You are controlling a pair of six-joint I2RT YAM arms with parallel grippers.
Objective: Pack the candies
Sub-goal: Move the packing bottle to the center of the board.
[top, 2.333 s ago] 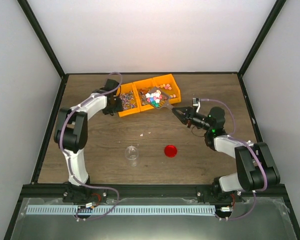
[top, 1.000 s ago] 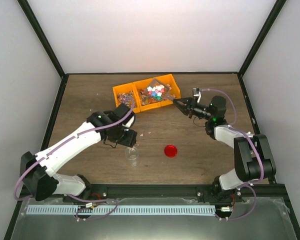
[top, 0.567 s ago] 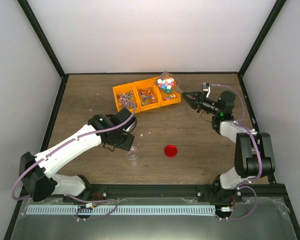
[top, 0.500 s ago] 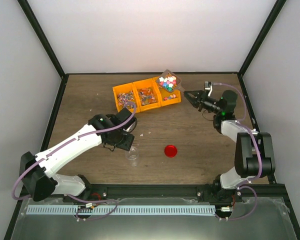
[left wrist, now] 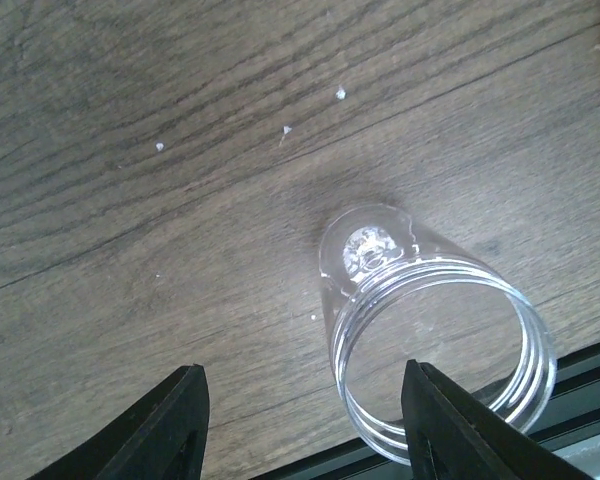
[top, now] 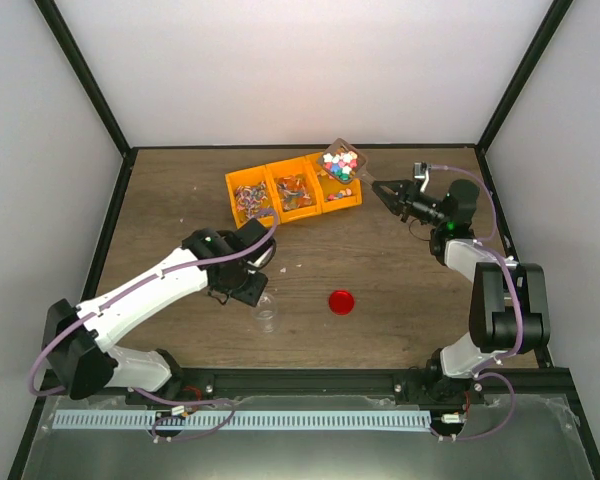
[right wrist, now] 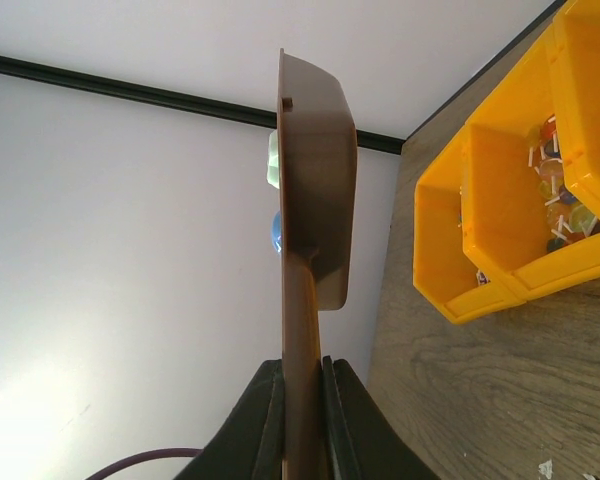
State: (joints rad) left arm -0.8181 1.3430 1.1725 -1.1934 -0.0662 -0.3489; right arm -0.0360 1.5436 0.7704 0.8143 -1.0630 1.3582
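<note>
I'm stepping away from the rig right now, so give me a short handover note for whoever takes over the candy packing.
Left gripper: open, hovering by the clear jar, not gripping it.
Right gripper: shut on the brown scoop, held raised near the right end of the orange bins with a load of candies.
The jar stands empty on the table. Its red lid lies apart from it.
Done: one scoopful lifted.
Left: carry the scoop to the jar, pour, then fit the lid.
</note>
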